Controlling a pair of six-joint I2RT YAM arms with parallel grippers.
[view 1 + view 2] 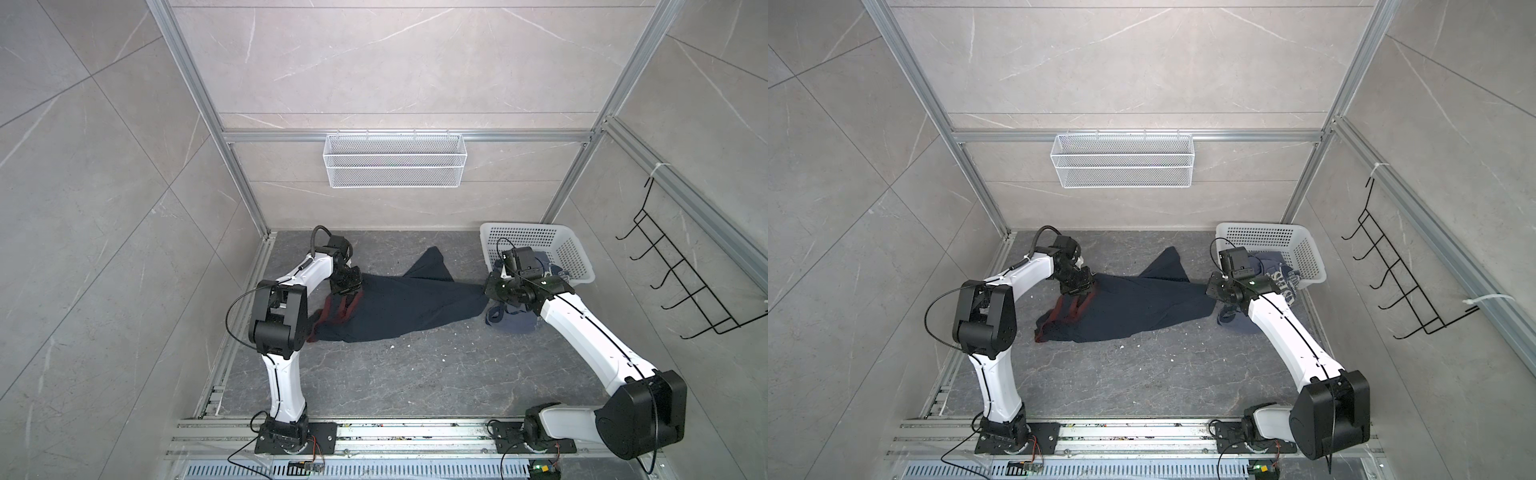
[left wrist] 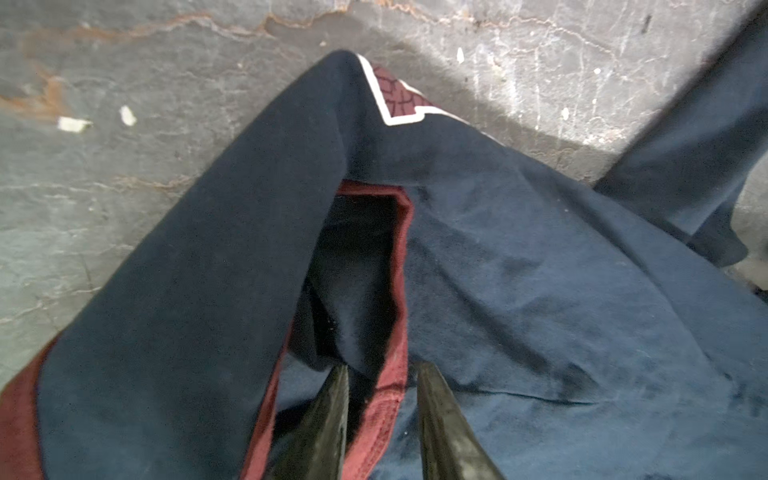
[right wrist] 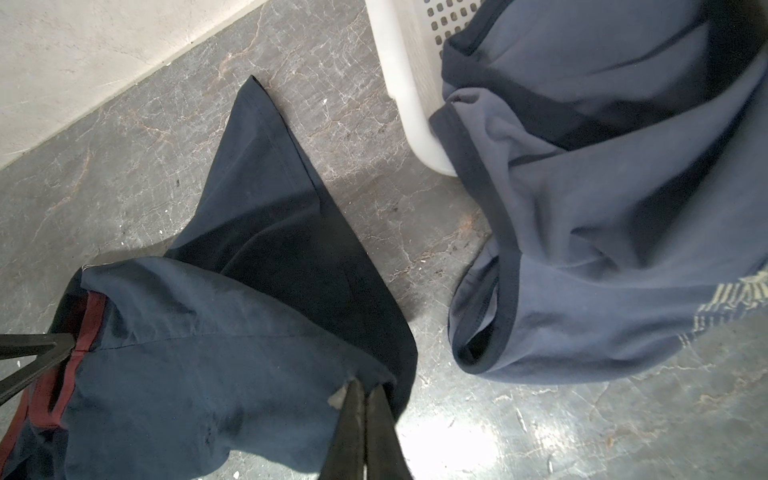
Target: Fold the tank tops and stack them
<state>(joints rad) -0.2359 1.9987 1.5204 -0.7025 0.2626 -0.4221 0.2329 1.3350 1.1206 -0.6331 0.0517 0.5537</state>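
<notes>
The dark navy tank top point(image 1: 407, 303) point(image 1: 1142, 307) with maroon trim lies spread and stretched across the floor between both arms. My left gripper point(image 2: 380, 368) point(image 1: 351, 297) stands open over its maroon-trimmed strap end, and a strip of trim point(image 2: 390, 399) lies loose between the fingers. My right gripper point(image 3: 365, 384) point(image 1: 484, 291) is shut on the navy top's opposite edge point(image 3: 208, 353), lifting it slightly. The slate-blue tank top point(image 3: 602, 249) point(image 1: 1285, 282) with dark trim and whitish lettering hangs out of the white basket point(image 1: 540, 237) onto the floor beside my right gripper.
The white perforated basket point(image 1: 1266, 235) sits in the back right corner. A white wire basket point(image 1: 395, 160) hangs on the back wall, and a black hook rack point(image 1: 685, 282) on the right wall. Aluminium rails run along the floor's left and front edges.
</notes>
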